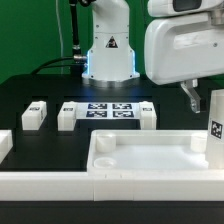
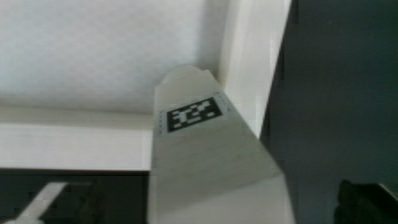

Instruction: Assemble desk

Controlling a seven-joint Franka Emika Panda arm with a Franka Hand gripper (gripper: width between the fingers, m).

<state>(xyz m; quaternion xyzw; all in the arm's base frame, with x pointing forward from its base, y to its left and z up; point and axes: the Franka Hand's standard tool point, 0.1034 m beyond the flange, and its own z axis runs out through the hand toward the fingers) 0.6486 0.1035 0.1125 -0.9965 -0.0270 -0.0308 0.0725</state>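
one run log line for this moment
gripper: open at leg | leg: upright, exterior view's right end of desk top | loose legs: three near marker board

Back strip of table (image 1: 40, 92) in front of the robot base (image 1: 108, 55) is open; I could sweep across it. The middle row blocks low passes: first leg (image 1: 33, 114), second leg (image 1: 67, 115) and third leg (image 1: 147, 115), with a narrow gap between the first two. Marker board (image 1: 110, 110) lies flat between second and third, no bar overhead. Edge leg (image 1: 4, 145) crowds the exterior view's left. Desk top (image 1: 150, 153) has a bare floor, free from above, except at the exterior view's right end, where the upright leg (image 1: 216, 125) (image 2: 205, 160) stands with the arm housing (image 1: 185, 45) close above. Rail border (image 1: 45, 182) walls the near side.
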